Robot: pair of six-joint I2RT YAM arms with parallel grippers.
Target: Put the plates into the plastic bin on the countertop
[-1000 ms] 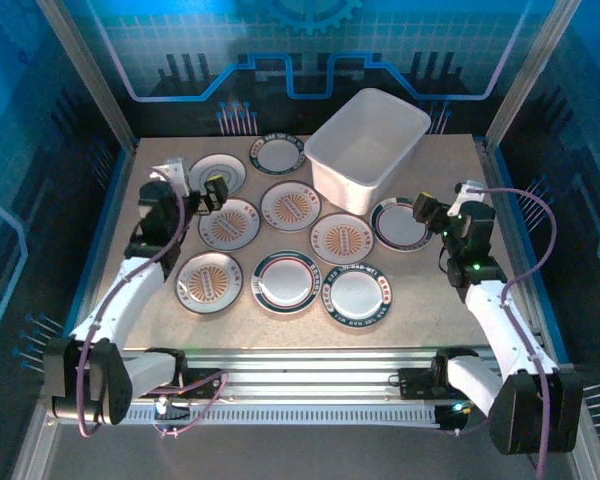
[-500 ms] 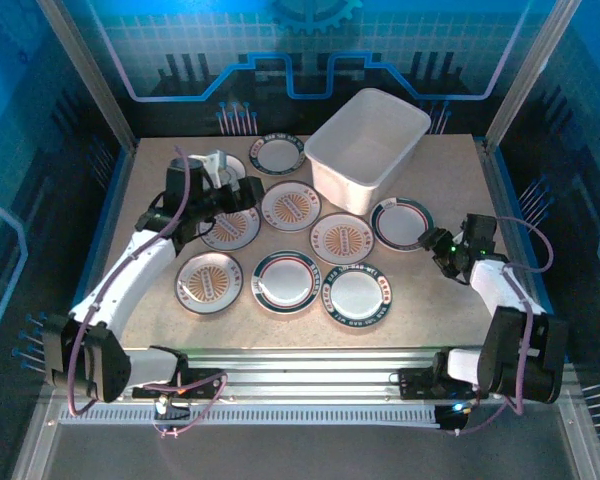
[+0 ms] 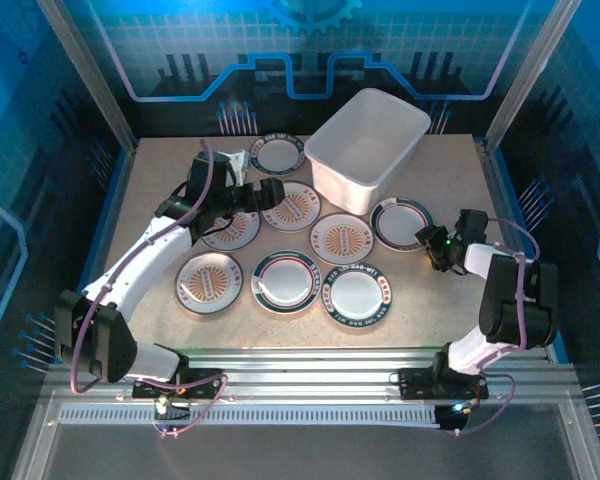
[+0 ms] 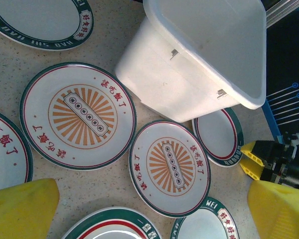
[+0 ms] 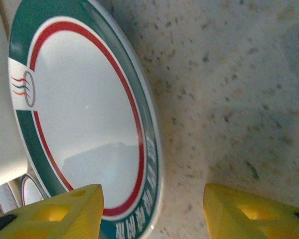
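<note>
Several plates lie flat on the countertop (image 3: 450,300), some with sunburst centres (image 3: 342,238), others with green rims (image 3: 287,280). The white plastic bin (image 3: 368,148) stands at the back right with nothing showing inside. My left gripper (image 3: 265,192) hovers open above a sunburst plate (image 4: 170,167), its yellow fingers (image 4: 20,209) wide apart and holding nothing. My right gripper (image 3: 430,240) is low at the right edge of a green-rimmed plate (image 3: 400,222). In the right wrist view it (image 5: 154,214) is open and straddles that plate's rim (image 5: 84,124), one finger (image 5: 55,214) over the plate, the other over the countertop (image 5: 229,74).
The bin's near wall (image 4: 164,79) stands close to the sunburst plates and the green-rimmed plate (image 4: 218,135). Blue edges and metal rails frame the top. Bare countertop lies right of my right gripper and along the front edge.
My left arm has swung right, from the left plates to above the sunburst plates by the bin. My right gripper has dropped to the green-rimmed plate's edge and its jaws have narrowed.
</note>
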